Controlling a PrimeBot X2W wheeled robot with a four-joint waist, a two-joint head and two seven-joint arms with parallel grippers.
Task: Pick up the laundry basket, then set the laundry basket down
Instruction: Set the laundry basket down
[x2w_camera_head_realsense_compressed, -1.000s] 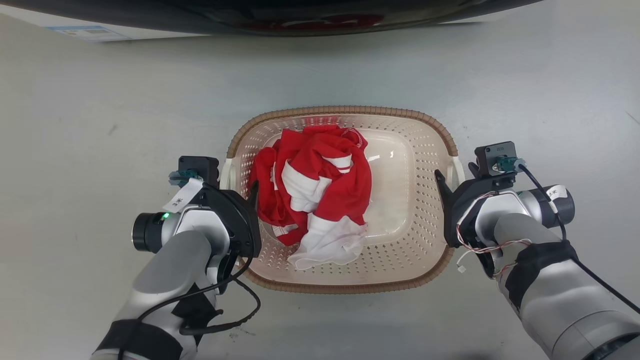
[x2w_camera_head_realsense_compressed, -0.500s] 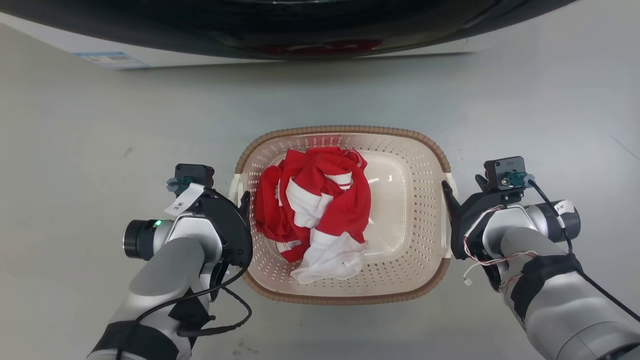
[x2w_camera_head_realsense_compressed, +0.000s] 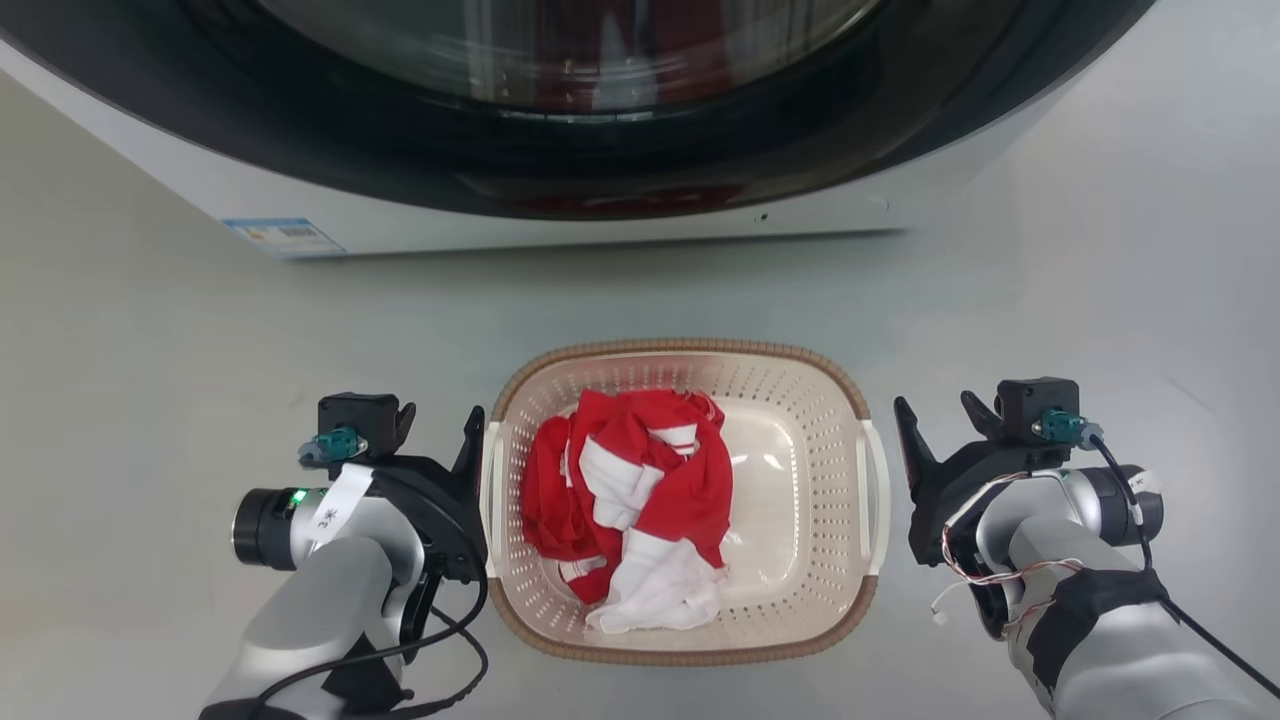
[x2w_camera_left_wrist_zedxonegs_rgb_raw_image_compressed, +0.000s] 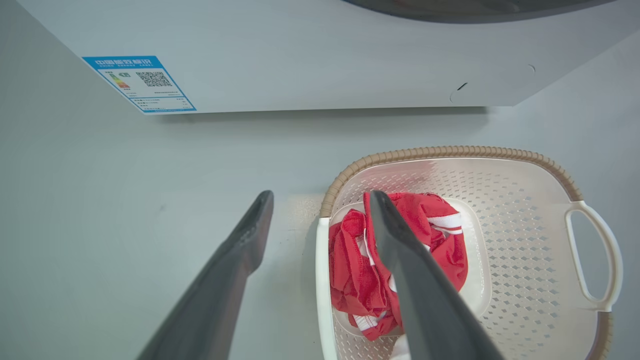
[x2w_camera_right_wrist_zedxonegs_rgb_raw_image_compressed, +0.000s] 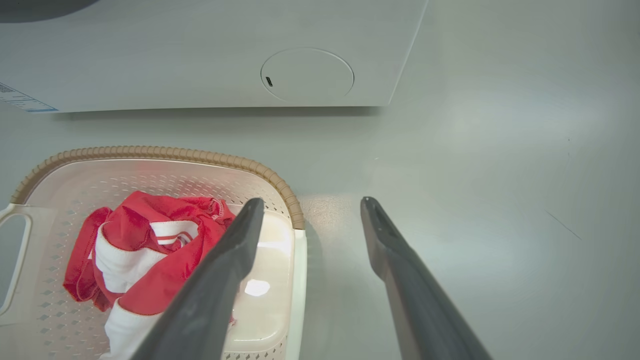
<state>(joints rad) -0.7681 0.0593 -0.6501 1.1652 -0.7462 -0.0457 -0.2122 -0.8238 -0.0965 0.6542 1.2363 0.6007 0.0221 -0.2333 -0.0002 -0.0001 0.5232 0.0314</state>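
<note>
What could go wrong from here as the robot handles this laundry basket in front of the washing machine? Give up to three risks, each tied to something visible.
1. The left gripper, jaws open, sits close beside the left handle of the laundry basket; a careless move could snag it.
2. The red-and-white garment lies heaped toward the left, so a lift might tip that way.
3. The washing machine stands behind; a forward push could bump the basket into it.

Letting go of the basket (x2w_camera_head_realsense_compressed: 680, 346)
I am pulling left gripper (x2w_camera_left_wrist_zedxonegs_rgb_raw_image_compressed: 320, 200) and right gripper (x2w_camera_right_wrist_zedxonegs_rgb_raw_image_compressed: 311, 202) off its handles (x2w_camera_head_realsense_compressed: 875, 490), upward; my head camera is pulling back, taking in more washer (x2w_camera_head_realsense_compressed: 560, 235).
</note>
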